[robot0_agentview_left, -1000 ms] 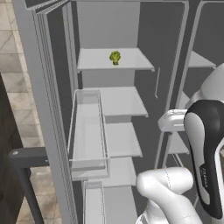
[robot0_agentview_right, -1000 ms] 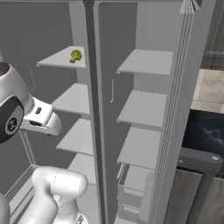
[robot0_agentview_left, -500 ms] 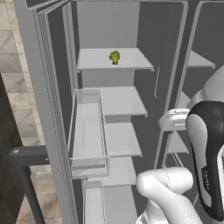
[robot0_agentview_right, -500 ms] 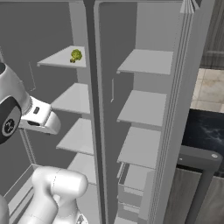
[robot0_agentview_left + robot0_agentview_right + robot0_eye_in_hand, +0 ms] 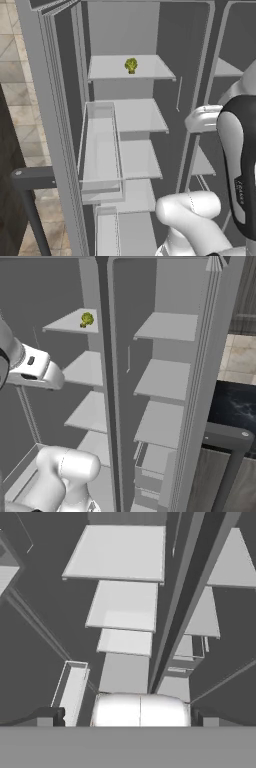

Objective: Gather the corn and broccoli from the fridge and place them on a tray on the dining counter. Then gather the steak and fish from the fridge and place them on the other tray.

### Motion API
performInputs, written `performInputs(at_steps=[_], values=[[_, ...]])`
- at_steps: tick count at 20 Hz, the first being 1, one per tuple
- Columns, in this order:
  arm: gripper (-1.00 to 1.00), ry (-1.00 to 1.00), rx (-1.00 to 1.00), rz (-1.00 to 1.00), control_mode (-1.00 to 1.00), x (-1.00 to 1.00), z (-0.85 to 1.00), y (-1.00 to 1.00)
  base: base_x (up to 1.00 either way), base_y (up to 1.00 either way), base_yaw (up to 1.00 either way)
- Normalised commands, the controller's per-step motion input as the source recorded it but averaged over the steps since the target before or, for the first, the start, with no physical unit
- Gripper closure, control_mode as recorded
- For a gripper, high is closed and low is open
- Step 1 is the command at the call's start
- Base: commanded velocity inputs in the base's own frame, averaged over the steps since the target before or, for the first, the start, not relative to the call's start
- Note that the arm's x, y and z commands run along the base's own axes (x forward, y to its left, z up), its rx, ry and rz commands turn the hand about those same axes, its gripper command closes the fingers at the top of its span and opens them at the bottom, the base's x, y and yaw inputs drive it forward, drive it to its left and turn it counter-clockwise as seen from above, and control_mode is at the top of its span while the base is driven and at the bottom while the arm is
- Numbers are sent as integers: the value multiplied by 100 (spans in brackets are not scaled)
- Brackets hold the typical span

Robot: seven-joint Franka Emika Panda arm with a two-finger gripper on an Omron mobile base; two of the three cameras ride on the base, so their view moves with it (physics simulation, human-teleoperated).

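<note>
End effector [image 5: 128, 716] wide; broccoli [image 5: 131, 65] top-shelf.

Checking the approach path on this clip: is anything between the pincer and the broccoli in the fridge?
Nothing visible blocks it. The broccoli sits alone on the top left shelf of the open fridge; the shelves below are bare. The open pincer points down past them.

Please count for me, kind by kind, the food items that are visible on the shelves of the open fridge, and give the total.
Broccoli: 1, on the top shelf of the fridge, in its left compartment
Corn: 0 visible
Steak: 0 visible
Fish: 0 visible
Total: 1 food item visible
</note>
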Motion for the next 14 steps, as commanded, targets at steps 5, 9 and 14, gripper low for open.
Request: performInputs(at_steps=[5, 9, 14], values=[[-100, -3, -1, 1, -100, 41, 1, 3, 0, 0, 0], [-100, -16, -6, 0, -100, 47, 0, 16, 0, 0, 0], [-100, -1, -1, 0, -100, 70, 1, 10, 0, 0, 0]])
